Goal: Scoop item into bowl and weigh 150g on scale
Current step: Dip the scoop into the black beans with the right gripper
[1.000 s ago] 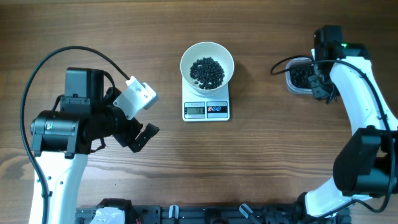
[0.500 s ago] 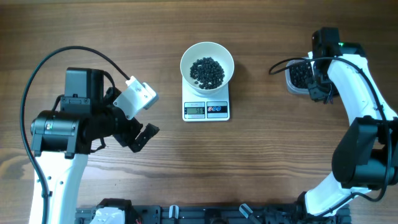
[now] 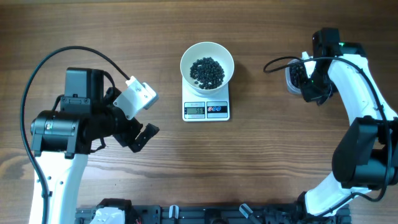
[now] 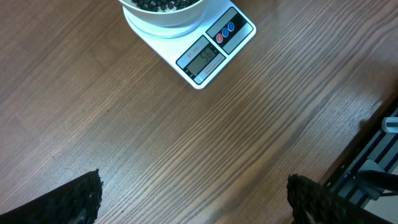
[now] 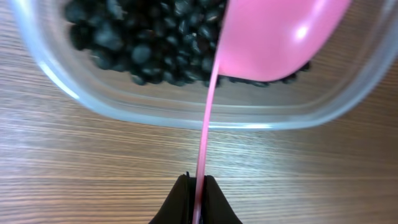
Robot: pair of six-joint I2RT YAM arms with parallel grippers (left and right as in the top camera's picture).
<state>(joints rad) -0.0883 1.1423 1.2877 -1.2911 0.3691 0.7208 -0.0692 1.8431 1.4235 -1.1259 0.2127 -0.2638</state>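
Observation:
The white bowl (image 3: 207,64) stands on the white scale (image 3: 206,109) and holds a heap of black beans (image 3: 207,71). The left wrist view shows the bowl's edge (image 4: 163,15) and the scale's display (image 4: 214,53) at the top. My left gripper (image 4: 194,202) (image 3: 142,132) hangs open over bare wood, left of the scale. My right gripper (image 5: 198,186) is shut on the thin handle of a pink spoon (image 5: 273,37). Its scoop sits over the beans (image 5: 143,37) in a clear plastic tub (image 5: 186,112). No beans show on the scoop's visible face.
The clear tub (image 3: 292,78) lies at the far right of the table, partly covered by my right arm (image 3: 354,74). A black cable (image 3: 277,62) loops left of the tub. A dark rack (image 3: 205,214) runs along the front edge.
My right gripper has swung a little to the left at the tub, covering more of it. The left arm, bowl and scale have not moved.

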